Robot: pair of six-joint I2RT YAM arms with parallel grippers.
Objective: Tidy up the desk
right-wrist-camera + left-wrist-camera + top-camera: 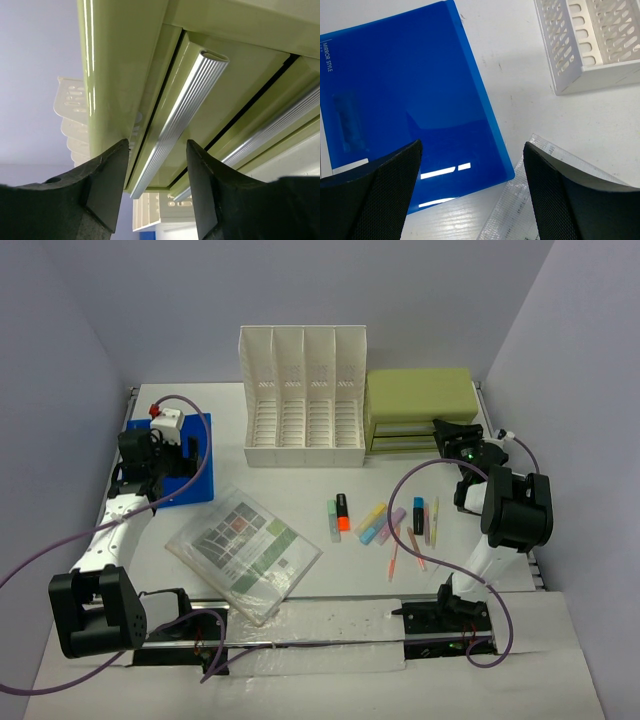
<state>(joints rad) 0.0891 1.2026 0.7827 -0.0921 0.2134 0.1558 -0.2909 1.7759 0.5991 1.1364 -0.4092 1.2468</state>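
The white desk (300, 485) carries a blue folder (190, 472) at its left. My left gripper (150, 455) hangs over that folder (405, 90), and in its wrist view the gripper (472, 150) is open, empty, above the folder's near corner. At the right stands the green drawer box (420, 405). My right gripper (447, 437) is up against its front. In the right wrist view the gripper (157, 147) is open, with the top drawer's silver handle (185, 105) between the jaws and a gap on each side.
A white slotted file rack (303, 400) stands at the back centre. A clear sleeve with a printed sheet (243, 550) lies front left of centre. Several highlighters and pens (385, 525) lie scattered right of centre. Cables loop from both arms.
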